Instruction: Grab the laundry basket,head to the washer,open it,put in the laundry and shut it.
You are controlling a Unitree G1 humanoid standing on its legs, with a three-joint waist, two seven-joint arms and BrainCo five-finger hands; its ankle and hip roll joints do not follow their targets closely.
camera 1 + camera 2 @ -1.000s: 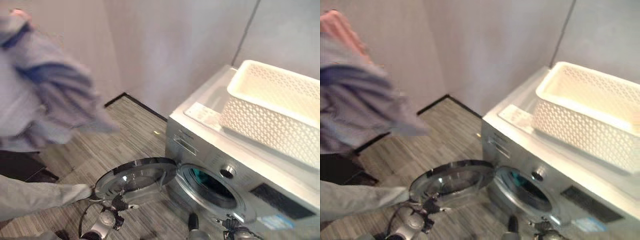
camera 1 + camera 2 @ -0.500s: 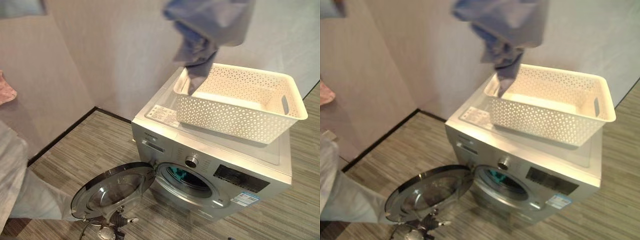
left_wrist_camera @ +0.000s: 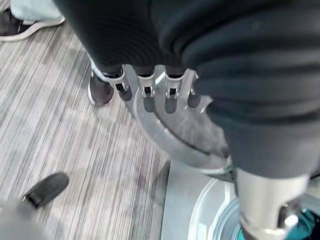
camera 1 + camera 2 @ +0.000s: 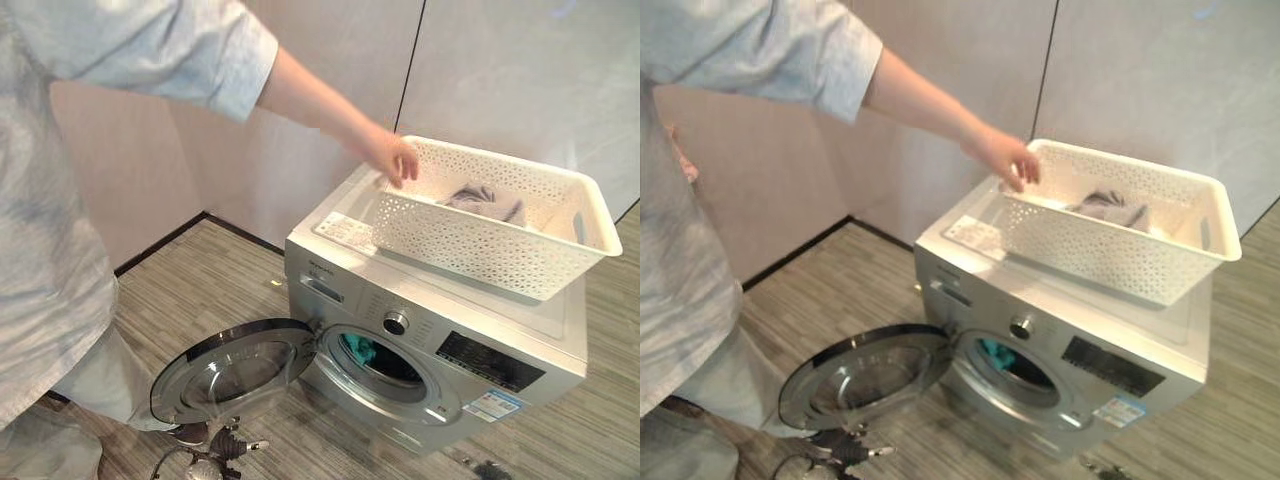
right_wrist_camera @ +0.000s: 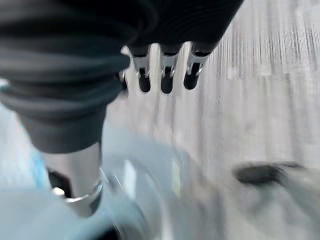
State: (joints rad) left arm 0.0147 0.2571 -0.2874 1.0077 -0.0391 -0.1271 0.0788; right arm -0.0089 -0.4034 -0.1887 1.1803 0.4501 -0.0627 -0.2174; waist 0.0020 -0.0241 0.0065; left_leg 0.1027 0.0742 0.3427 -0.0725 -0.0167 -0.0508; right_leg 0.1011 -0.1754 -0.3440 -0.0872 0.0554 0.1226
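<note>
A white perforated laundry basket (image 4: 500, 240) is sitting on top of the silver washer (image 4: 430, 350), and a bundle of grey laundry (image 4: 480, 200) is lying inside it toward the far wall. A person in a pale grey shirt (image 4: 60, 200) is standing to the left, and the person's hand (image 4: 395, 158) is reaching over the basket's near corner rim. The washer's round door (image 4: 235, 370) is hanging wide open, and something teal (image 4: 362, 350) is showing inside the drum. The robot's left hand (image 3: 150, 92) is hanging near the open door with its fingers loosely straight, gripping nothing. The right hand (image 5: 165, 75) is hanging over the floor, fingers likewise relaxed and empty.
</note>
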